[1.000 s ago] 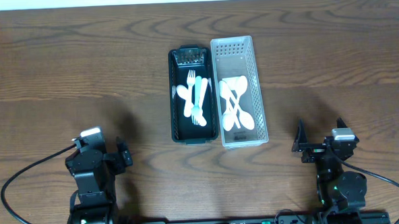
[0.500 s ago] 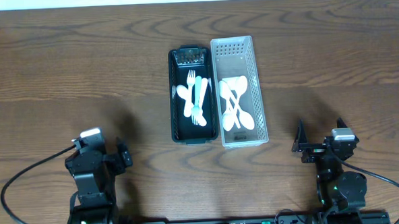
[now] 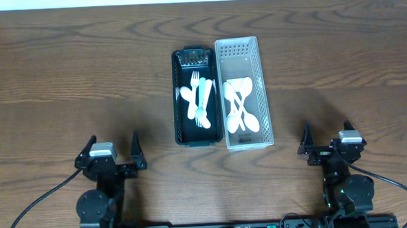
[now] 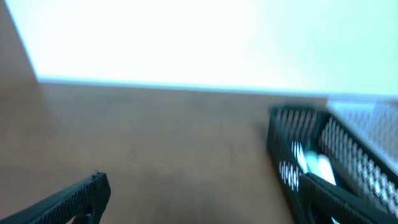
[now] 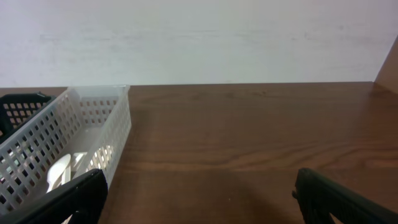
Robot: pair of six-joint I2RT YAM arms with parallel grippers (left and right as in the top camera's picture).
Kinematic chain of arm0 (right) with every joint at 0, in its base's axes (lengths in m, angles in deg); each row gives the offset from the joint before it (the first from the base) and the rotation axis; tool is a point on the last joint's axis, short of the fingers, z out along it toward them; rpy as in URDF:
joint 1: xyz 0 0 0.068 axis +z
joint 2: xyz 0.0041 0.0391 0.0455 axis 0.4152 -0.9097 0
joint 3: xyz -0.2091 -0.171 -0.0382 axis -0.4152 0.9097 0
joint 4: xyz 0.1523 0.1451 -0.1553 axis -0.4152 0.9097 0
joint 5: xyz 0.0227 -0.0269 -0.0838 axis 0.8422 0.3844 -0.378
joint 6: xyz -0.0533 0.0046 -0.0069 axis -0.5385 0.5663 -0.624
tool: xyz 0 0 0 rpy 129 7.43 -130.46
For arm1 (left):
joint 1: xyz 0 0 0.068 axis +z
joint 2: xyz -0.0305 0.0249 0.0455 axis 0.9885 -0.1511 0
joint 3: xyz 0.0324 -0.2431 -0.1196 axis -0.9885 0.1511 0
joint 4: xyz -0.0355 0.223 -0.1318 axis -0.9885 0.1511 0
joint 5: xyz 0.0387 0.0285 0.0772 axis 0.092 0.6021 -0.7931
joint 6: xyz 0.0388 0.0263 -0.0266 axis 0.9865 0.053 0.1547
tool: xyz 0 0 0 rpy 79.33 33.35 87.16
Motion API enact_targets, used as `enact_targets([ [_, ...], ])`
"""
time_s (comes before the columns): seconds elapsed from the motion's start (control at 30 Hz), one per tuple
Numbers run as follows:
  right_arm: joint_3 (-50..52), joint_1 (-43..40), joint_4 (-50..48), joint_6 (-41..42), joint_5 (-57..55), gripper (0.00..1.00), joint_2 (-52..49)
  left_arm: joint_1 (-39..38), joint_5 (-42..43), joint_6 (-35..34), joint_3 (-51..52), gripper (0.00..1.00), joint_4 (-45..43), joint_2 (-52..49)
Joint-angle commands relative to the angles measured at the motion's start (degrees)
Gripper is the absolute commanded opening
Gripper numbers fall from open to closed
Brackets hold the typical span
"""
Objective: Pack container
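1. Left gripper (image 3: 113, 145): jaws spread wide, nothing held; its wrist view is blurred, with both fingers cut off at the bottom edge
2. Black container (image 3: 176, 94) with forks (image 3: 201, 102): ahead and right of the left gripper, well apart
3. Right gripper (image 3: 326, 140): jaws apart, empty
4. White basket (image 3: 265, 97) with spoons (image 3: 240, 107): ahead and left of the right gripper; its wall hides most spoons in the wrist view

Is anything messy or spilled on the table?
No, nothing stands out. The black basket and the white basket sit side by side. The forks and the spoons all lie inside them, and none has spilled onto the table.
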Motion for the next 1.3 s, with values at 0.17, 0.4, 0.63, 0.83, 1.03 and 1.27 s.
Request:
enact_targets([
  [0.17, 0.09, -0.31, 0.24, 0.98, -0.76, 0.99, 0.35, -0.17, 3.54, 8.63, 7.8, 0.98, -7.13, 0.46],
  [0.4, 0.09, -0.31, 0.24, 0.98, -0.76, 0.99, 0.35, -0.17, 8.85, 11.41, 7.8, 0.98, -3.67, 0.33],
  [0.63, 0.09, -0.31, 0.24, 0.98, -0.76, 0.99, 0.35, -0.17, 8.85, 11.41, 7.8, 0.98, -3.69, 0.22],
  [0.83, 0.09, -0.31, 0.24, 0.98, -0.76, 0.99, 0.35, -0.17, 8.85, 11.41, 7.8, 0.98, -3.69, 0.22],
  [1.03, 0.09, -0.31, 0.24, 0.98, -0.76, 0.99, 0.35, -0.17, 8.85, 11.41, 7.8, 0.98, -3.69, 0.22],
  [1.27, 0.09, -0.31, 0.24, 0.98, -0.76, 0.99, 0.35, -0.17, 8.85, 11.41, 7.8, 0.98, -3.69, 0.22],
])
